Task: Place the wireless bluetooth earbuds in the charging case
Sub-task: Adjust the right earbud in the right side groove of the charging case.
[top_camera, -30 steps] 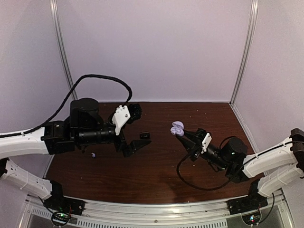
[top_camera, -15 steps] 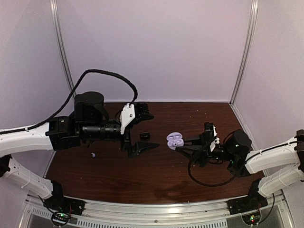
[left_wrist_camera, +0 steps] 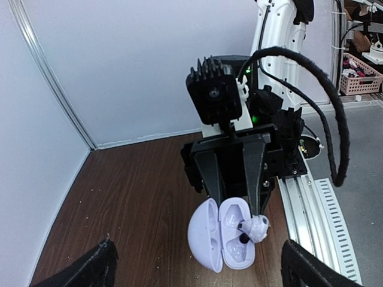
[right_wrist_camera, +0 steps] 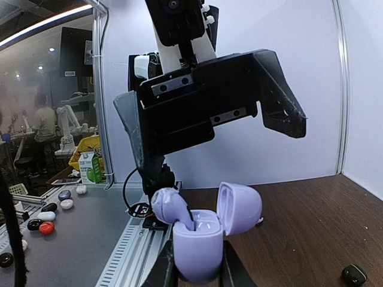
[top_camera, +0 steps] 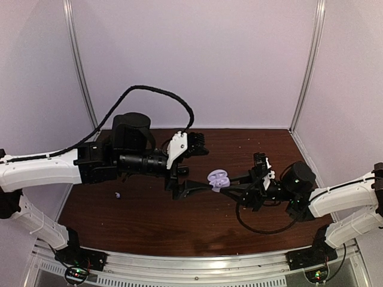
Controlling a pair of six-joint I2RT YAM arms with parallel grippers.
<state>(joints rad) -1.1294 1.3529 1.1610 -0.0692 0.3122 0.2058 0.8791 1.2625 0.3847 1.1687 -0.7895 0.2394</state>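
Lavender charging case [right_wrist_camera: 206,236], pinched in right gripper [right_wrist_camera: 196,270]

Between left pincer [top_camera: 204,170] and right pincer [top_camera: 227,186]: charging case [top_camera: 219,177]

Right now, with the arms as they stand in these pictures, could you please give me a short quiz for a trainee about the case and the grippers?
1. Fill in: the jaws of the left gripper stand ____.
2. What holds the charging case? A. the left gripper B. the right gripper C. nothing
3. True or false: the charging case is shut.
Key: 1 open; 2 B; 3 false, its two halves stand apart.
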